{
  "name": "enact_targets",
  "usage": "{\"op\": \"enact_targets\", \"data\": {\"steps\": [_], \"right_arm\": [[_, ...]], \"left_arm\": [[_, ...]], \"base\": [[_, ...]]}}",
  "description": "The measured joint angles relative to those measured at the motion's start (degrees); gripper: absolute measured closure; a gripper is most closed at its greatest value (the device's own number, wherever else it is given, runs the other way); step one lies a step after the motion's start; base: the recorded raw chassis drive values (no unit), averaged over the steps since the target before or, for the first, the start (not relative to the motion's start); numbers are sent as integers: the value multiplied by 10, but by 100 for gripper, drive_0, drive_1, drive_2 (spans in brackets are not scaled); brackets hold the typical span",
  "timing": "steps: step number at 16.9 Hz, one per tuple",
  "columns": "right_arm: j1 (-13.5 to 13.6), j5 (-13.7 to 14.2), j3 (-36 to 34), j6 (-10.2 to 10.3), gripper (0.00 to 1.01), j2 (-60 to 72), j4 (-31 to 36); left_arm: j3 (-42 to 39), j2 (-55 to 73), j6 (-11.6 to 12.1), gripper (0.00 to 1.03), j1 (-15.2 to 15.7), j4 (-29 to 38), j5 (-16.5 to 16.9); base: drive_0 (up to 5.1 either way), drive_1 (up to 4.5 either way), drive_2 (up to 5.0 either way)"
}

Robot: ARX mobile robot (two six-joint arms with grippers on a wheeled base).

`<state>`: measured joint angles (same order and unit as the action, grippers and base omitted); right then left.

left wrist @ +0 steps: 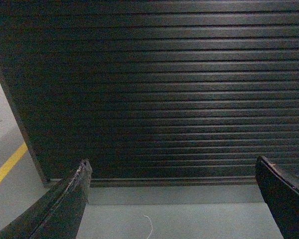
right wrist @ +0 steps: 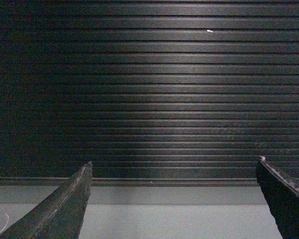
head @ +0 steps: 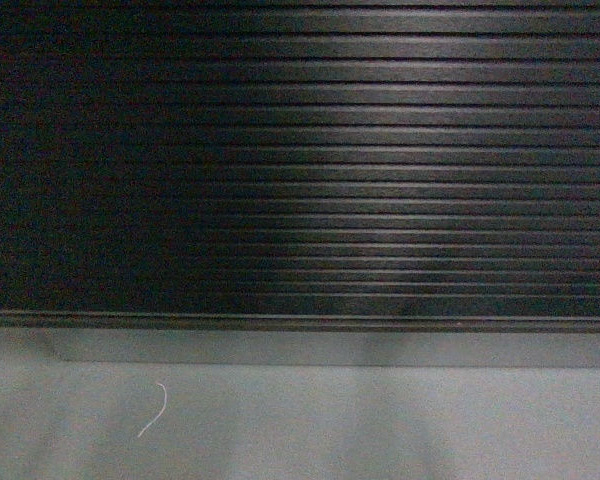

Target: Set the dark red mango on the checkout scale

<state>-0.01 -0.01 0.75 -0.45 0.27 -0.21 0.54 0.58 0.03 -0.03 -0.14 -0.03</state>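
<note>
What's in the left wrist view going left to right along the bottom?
Yellow floor line → left end of the checkout front → one finger of the open left claw → thin white thread on the grey floor → the other finger. No mango or scale in view.

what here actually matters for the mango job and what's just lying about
Belongs to the job:
- checkout, ribbed black front only
- left pincer, open, empty
- right pincer, open, empty
Mango and scale: not in view.

Lying about:
- white string on the floor
- yellow floor line
</note>
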Motion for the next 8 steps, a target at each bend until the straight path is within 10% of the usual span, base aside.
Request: {"op": "enact_targets", "data": {"steps": [8], "right_arm": [[0,0,0,0,3,0,0]], "left_arm": [[0,0,0,5,0,0,0]], "base": [[-3,151,-158]]}}
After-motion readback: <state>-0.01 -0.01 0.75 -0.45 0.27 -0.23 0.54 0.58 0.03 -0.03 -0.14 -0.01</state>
